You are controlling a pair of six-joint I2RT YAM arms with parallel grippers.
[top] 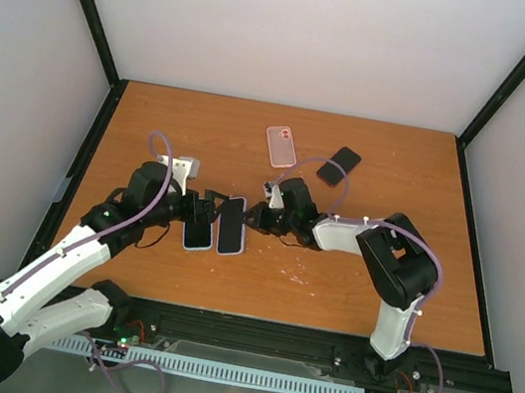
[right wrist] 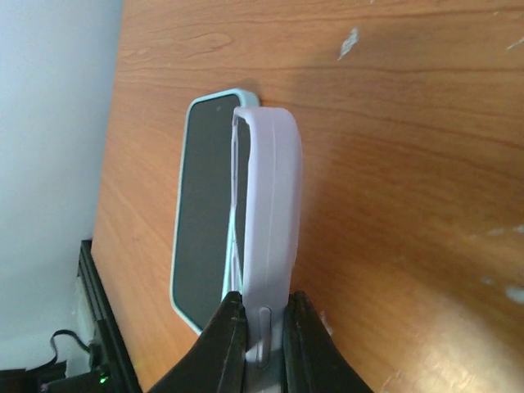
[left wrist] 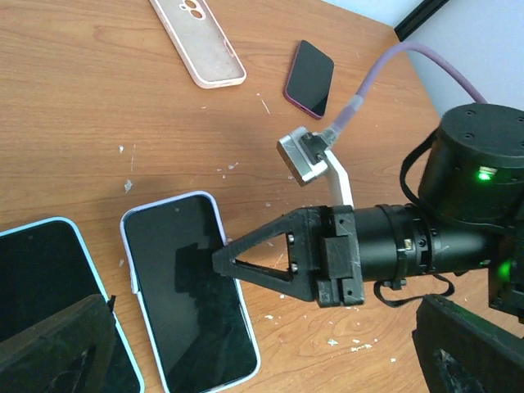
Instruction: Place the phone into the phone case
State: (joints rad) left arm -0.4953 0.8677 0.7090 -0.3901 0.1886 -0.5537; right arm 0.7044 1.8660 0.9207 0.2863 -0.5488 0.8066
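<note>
A phone in a lilac case [top: 231, 225] lies mid-table; it also shows in the left wrist view [left wrist: 188, 286] and edge-on in the right wrist view [right wrist: 270, 205]. A phone in a pale teal case [top: 198, 233] lies just left of it, and shows in both wrist views [left wrist: 41, 295] [right wrist: 205, 213]. My right gripper [top: 252, 217] [right wrist: 264, 307] is shut on the lilac-cased phone's right long edge. My left gripper [top: 202, 211] [left wrist: 262, 356] is open wide and empty, hovering over the two phones. An empty pink case [top: 281, 146] [left wrist: 199, 41] and a bare dark phone [top: 338, 165] [left wrist: 309, 78] lie farther back.
The right arm's wrist and purple cable [left wrist: 385, 74] reach in from the right, close to my left gripper. White crumbs [left wrist: 352, 348] are scattered on the wood table [top: 153, 128]. Black frame posts and white walls enclose the table.
</note>
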